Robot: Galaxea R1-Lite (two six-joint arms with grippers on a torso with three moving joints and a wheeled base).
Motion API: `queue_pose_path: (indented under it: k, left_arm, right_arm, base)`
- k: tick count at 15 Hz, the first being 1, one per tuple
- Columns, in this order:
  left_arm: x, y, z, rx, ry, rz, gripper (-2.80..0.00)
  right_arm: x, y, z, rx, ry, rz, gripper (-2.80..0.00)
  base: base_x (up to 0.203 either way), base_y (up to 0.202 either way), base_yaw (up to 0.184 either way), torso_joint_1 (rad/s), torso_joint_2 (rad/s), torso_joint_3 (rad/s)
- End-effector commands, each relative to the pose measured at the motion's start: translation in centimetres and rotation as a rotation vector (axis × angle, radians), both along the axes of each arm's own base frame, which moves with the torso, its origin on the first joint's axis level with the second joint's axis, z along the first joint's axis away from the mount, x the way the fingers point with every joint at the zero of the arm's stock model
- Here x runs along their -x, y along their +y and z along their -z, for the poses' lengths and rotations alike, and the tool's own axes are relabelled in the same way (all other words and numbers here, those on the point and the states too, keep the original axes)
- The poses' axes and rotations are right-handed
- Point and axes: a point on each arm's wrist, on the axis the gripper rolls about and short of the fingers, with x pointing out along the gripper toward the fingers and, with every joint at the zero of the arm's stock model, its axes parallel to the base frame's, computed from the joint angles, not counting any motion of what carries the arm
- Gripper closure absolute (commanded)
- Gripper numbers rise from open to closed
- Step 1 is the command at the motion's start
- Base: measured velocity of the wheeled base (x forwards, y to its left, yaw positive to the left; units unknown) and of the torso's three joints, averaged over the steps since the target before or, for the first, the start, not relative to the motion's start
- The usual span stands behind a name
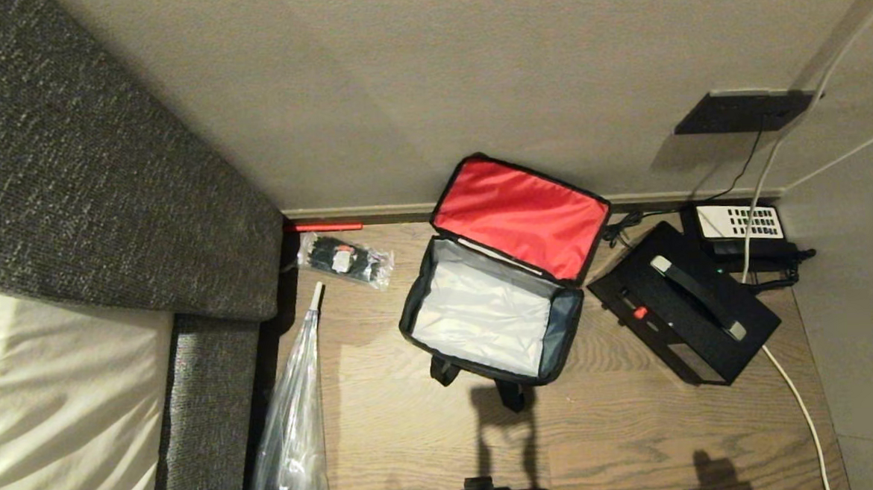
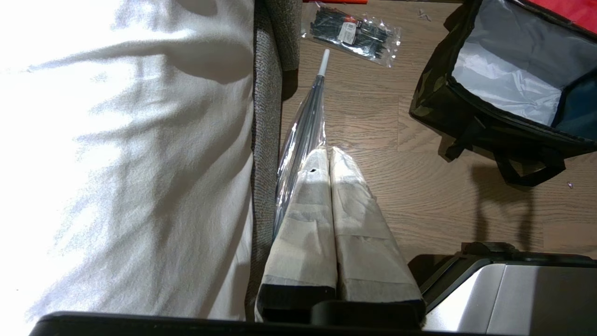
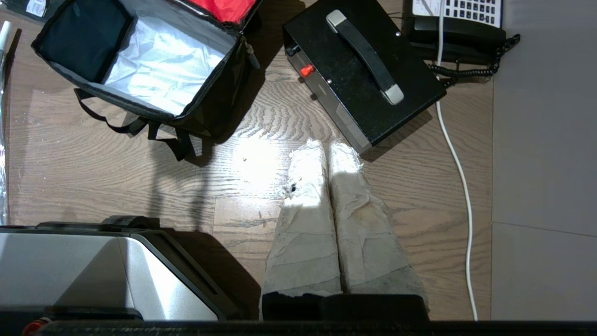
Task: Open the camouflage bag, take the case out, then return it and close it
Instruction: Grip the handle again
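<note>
Right tool (image 3: 326, 144) hangs over bare floor (image 3: 140, 186), fingers pressed together, holding nothing. Just past its tips sits the case (image 3: 359, 74), upright on the floor, handle (image 3: 366, 56) on top. The near corner of the case is close to the tips but not touching. In the head view the case's long axis runs diagonally, handle along it, red button (image 1: 639, 312) on the side facing the bag (image 1: 485, 310). The bag stands just beside the case on its left, lid flipped back against the wall showing red lining (image 1: 521, 214), silver inside empty. Left tool (image 2: 329, 154) is also pinched shut and empty, over floor by the bed (image 2: 126, 140) and a wrapped umbrella (image 2: 303, 126); the bag lies off to its right, well apart. Right arm is clearly nearer the case. My read: removal is done, returning the case is next; the handle lies skewed to the tool's line, so a wrist turn looks needed before closing on it.
</note>
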Motion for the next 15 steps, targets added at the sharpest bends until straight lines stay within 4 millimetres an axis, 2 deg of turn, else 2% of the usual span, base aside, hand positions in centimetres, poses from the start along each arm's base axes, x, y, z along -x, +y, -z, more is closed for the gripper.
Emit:
queue_pose_path:
  k: [1, 15]
  left_arm:
    - [-0.01, 0.00, 0.00, 0.000, 0.001, 0.000, 0.00]
    - [-0.01, 0.00, 0.00, 0.000, 0.001, 0.000, 0.00]
  right_arm:
    - [-0.01, 0.00, 0.00, 0.001, 0.001, -0.001, 0.00]
    - [-0.01, 0.00, 0.00, 0.001, 0.001, -0.001, 0.00]
  base:
    - [0.000, 0.000, 0.000, 0.000, 0.00, 0.000]
    - [0.000, 0.000, 0.000, 0.000, 0.00, 0.000]
